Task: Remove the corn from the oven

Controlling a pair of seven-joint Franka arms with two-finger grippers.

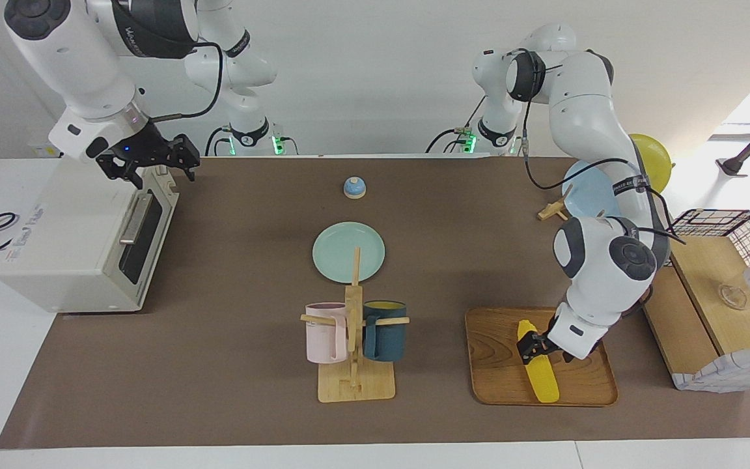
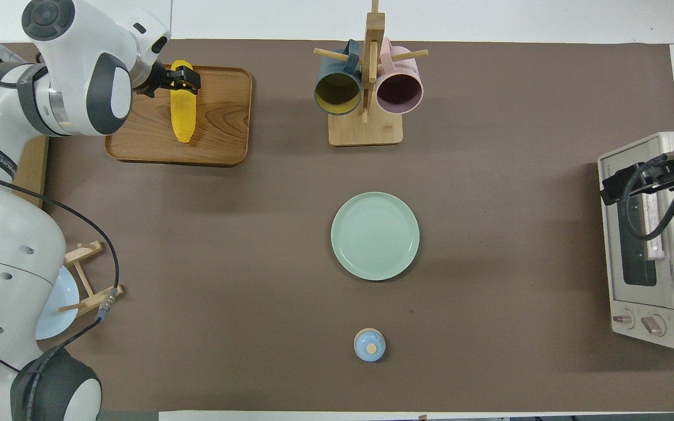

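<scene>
The corn [image 1: 538, 365] lies flat on the wooden tray [image 1: 492, 371] in the lower right of the facing view, out of the oven [image 1: 75, 247]. The left gripper [image 1: 534, 347] sits low over the cob's upper part, its fingers parted on either side of it; I cannot tell whether they touch it. At the upper left of that view the right gripper [image 1: 153, 163] hangs over the oven's top front edge, fingers spread and holding nothing. The oven door [image 1: 144, 234] is shut. In mid-frame are a green plate [image 1: 348, 252] and a mug rack [image 1: 354, 352].
</scene>
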